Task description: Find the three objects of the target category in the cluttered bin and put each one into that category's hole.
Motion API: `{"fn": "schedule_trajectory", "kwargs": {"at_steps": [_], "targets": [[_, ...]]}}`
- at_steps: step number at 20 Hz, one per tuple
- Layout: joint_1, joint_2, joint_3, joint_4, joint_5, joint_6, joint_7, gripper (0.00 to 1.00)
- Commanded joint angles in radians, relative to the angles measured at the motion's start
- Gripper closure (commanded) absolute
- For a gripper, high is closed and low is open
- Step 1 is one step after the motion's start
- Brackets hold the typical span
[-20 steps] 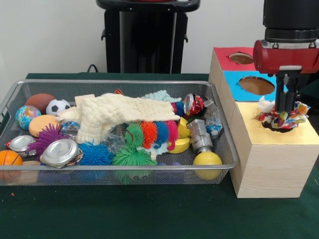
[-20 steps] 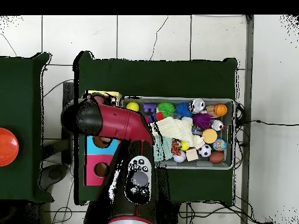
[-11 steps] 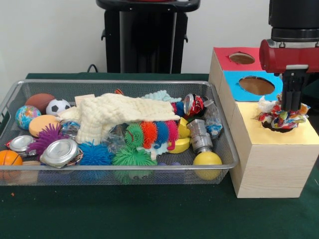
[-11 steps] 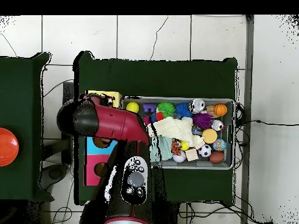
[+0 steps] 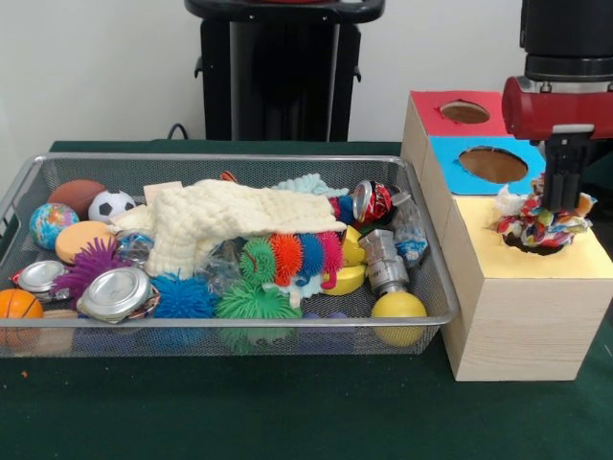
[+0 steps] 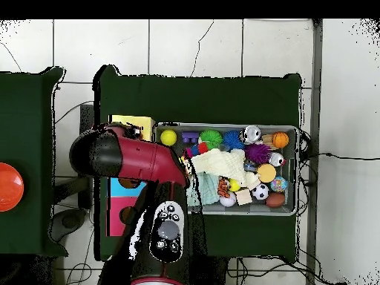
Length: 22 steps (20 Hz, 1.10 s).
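Started with the biggest. Counted one silver wire-mesh bin, parked right beside the pale wooden box. Counted three coloured tops on that box, namely red top, blue top and yellow top, with one round hole apiece.

Saw one red and black arm held over the box's yellow end, with the gripper poking into the top of a multicoloured rag bundle. Couldn't tell whether gripping or already let go. Found that bundle sitting right at the yellow top's hole, bunched up above the rim and not dropped through yet.

Worried about a couple of things from here. Could easily hang up on the hole's edge, being so fluffy and wide. Could also ride up with the gripper if snagged on a loose strip, then flop off the box altogether.

Over in the bin beside the box, counted two more cloth things: one cream knitted cloth sprawled across the middle, and one pale teal fuzzy piece peeking out behind. So reckoned one of three at the box and two to go. Also counted at least six spiky rubber balls, with probably more buried under the knit.
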Motion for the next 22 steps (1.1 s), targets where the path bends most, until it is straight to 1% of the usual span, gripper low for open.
{"fn": "schedule_trajectory", "kwargs": {"at_steps": [1,6,10,17,19,20,22], "targets": [[-0.017,0.003,0.013,0.144,0.024,-0.017,0.264,1.0],[-0.023,0.004,0.019,0.18,0.021,-0.05,0.263,1.0],[-0.03,0.026,0.032,0.201,0.016,-0.106,0.263,1.0],[-0.082,0.092,0.134,0.24,0.014,-0.279,0.272,1.0],[-0.094,0.114,0.16,0.236,-0.001,-0.347,0.276,1.0],[-0.108,0.123,0.183,0.238,-0.014,-0.398,0.284,1.0],[-0.12,0.138,0.205,0.228,-0.023,-0.441,0.284,1.0]]}}
